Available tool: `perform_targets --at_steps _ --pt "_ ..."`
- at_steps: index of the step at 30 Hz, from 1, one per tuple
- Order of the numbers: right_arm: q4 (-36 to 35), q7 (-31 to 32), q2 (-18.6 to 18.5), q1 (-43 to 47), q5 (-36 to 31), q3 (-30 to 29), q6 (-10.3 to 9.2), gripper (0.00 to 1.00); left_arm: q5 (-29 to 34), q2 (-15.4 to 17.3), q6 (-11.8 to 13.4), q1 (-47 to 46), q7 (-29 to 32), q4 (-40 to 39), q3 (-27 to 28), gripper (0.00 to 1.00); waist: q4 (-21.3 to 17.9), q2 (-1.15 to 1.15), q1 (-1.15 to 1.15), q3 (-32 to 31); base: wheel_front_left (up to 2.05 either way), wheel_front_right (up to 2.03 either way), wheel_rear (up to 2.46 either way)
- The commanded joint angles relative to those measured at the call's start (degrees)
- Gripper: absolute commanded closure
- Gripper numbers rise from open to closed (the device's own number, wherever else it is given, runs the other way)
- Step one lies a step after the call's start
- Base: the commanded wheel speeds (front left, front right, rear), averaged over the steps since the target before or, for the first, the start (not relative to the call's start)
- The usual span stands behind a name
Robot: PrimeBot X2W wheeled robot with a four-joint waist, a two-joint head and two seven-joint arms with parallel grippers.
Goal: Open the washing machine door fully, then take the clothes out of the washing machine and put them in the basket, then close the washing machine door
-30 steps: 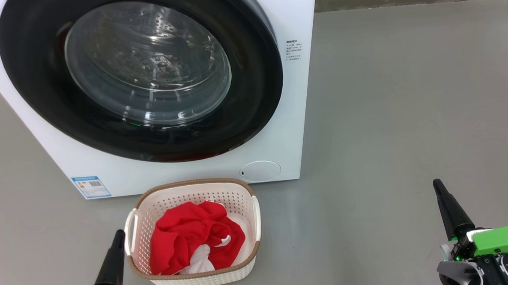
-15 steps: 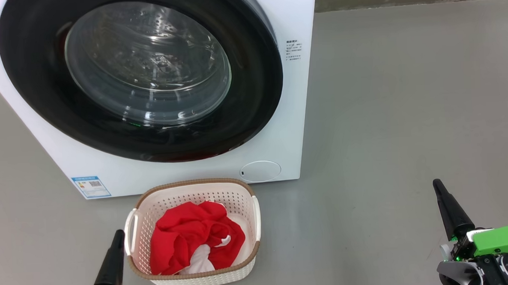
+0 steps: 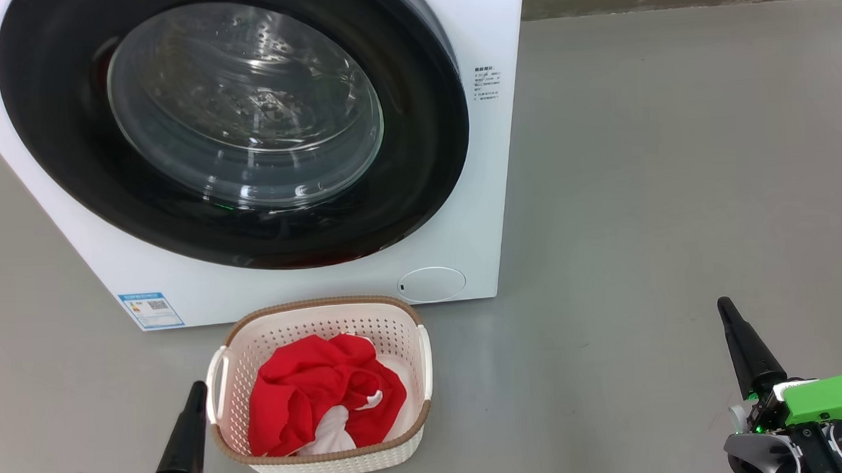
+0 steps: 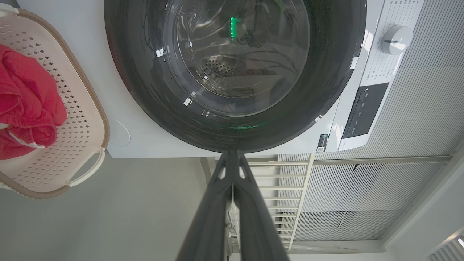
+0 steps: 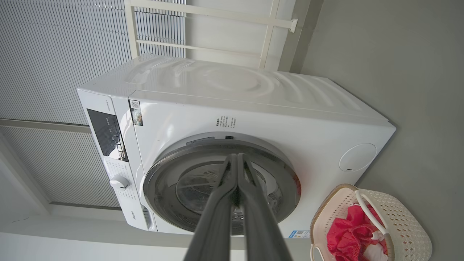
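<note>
clothes [image 3: 307, 398] lie in a soft heap inside the basket [image 3: 339, 467]. they are bright red, with some white cloth poking out at the front. the basket is cream white and full of little holes, with a brown rim and a handle on each side. it sits on the grey floor [image 3: 674, 183], just in front of the washing machine [image 3: 477, 213].

the left gripper [image 3: 197, 390] is just beside the basket's left handle and not touching it. its two dark fingers are pressed together with nothing between them. the right gripper [image 3: 724, 307] is well off to the right, above bare floor. its fingers are pressed together too and hold nothing.

behind the basket, low on the big white machine, are a small round flap [image 3: 431, 284] and a blue label [image 3: 150, 310]. above them, the washing machine door [image 3: 417, 158] is closed flat against the front. it has a wide shiny black ring around a bulging glass window [image 3: 245, 109]. through the glass you can see the steel drum [image 4: 217, 67] with its tiny holes. farther up the front are a dark panel [image 4: 364, 110] and a white knob [image 4: 397, 34].
</note>
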Motion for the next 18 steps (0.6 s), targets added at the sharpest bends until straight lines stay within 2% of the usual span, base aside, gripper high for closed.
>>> perform_targets --at_steps 1,18 --pt "-1.4 0.4 -0.4 -2.5 -0.3 0.8 0.03 1.00 0.4 0.4 -0.4 -2.3 0.2 -1.2 2.1 1.00 0.0 0.00 0.00 0.0 0.00 0.00 0.00" --pt "-1.4 0.4 -0.3 -2.5 -0.4 0.7 0.03 1.00 0.5 0.4 -0.4 -2.3 0.3 -1.2 2.2 1.00 0.0 0.00 0.00 0.0 0.00 0.00 0.00"
